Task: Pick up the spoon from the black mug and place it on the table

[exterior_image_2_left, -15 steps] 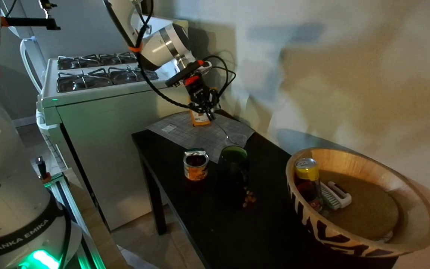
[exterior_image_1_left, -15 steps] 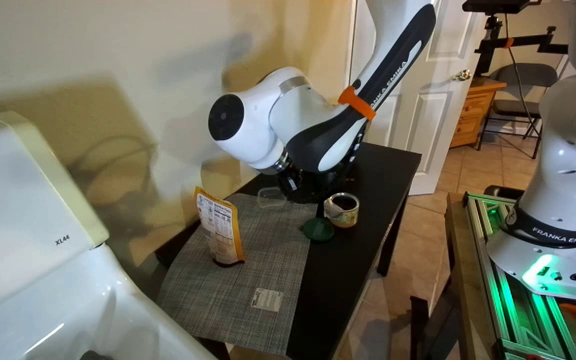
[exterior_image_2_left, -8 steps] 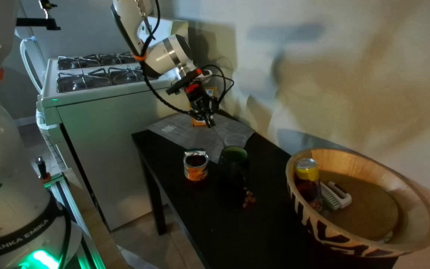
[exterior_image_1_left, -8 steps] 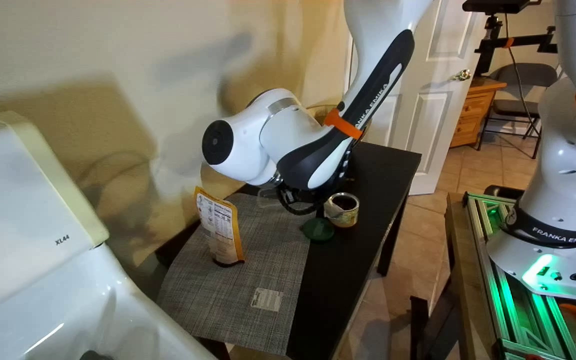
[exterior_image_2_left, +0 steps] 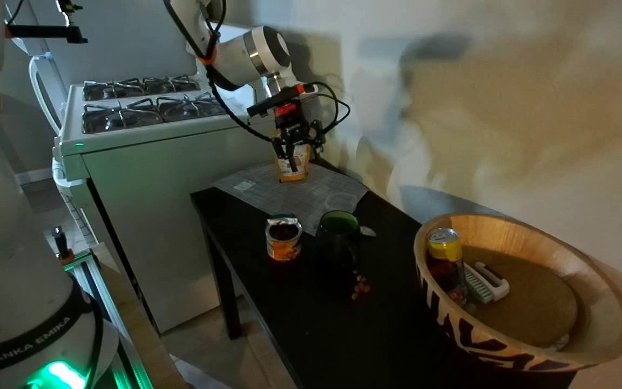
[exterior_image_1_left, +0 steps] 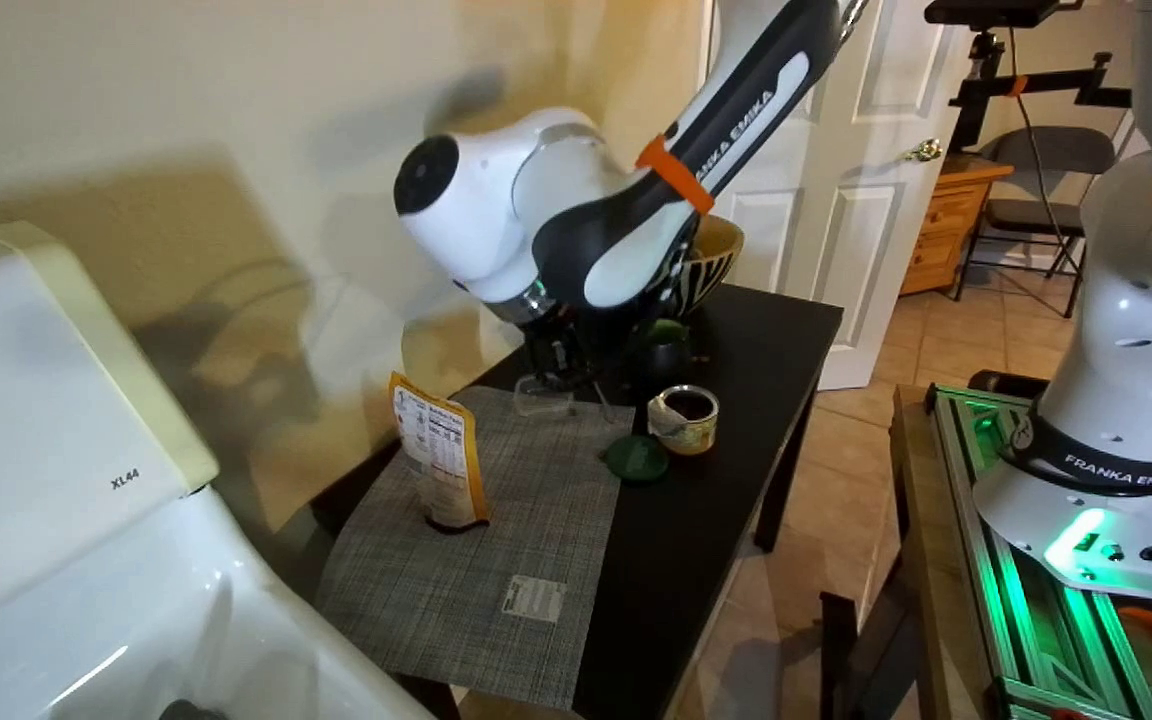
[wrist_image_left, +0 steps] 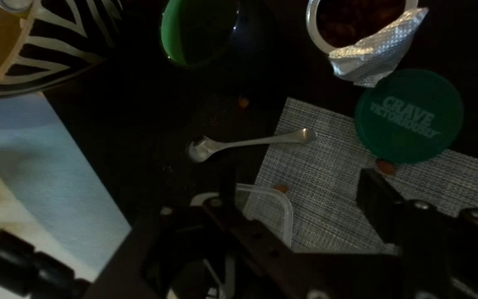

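The black two-fingered claw [wrist_image_left: 296,179] is held above the long rectangular black worktop [exterior_image_2_left: 311,335], its fingers parted and nothing gripped between them. Just beyond it in the wrist view, the slender silver-coloured metal spoon [wrist_image_left: 247,143] is seen lying flat, its bowl set on the bare worktop and its handle end on the grey woven mat [wrist_image_left: 330,187]. Farther out, apart from the spoon, the upright dark mug with a green inside [exterior_image_2_left: 338,246] is found, next to the opened tin with a peeled foil cover [exterior_image_2_left: 283,250]. The placing is judged to be done and the spoon released. For the next move, the claw should be raised and drawn clear, without the spoon or the clear plastic container [wrist_image_left: 287,214] being brushed.
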Action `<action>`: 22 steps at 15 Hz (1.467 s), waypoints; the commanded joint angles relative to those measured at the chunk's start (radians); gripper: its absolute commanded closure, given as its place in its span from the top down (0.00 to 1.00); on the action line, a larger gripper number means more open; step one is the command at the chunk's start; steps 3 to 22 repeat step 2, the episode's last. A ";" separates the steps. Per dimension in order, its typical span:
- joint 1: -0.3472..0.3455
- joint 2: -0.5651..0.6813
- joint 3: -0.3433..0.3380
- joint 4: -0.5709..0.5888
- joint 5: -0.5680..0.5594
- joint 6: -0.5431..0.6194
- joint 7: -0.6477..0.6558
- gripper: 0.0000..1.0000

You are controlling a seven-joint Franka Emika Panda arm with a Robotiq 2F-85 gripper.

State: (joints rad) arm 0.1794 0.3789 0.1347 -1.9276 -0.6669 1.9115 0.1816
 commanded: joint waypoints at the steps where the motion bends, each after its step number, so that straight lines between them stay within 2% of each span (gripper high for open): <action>1: -0.005 -0.051 -0.016 -0.027 0.025 0.041 -0.053 1.00; 2: -0.018 -0.091 -0.018 -0.045 0.028 0.052 -0.073 0.89; 22: -0.018 -0.091 -0.018 -0.045 0.028 0.052 -0.073 0.89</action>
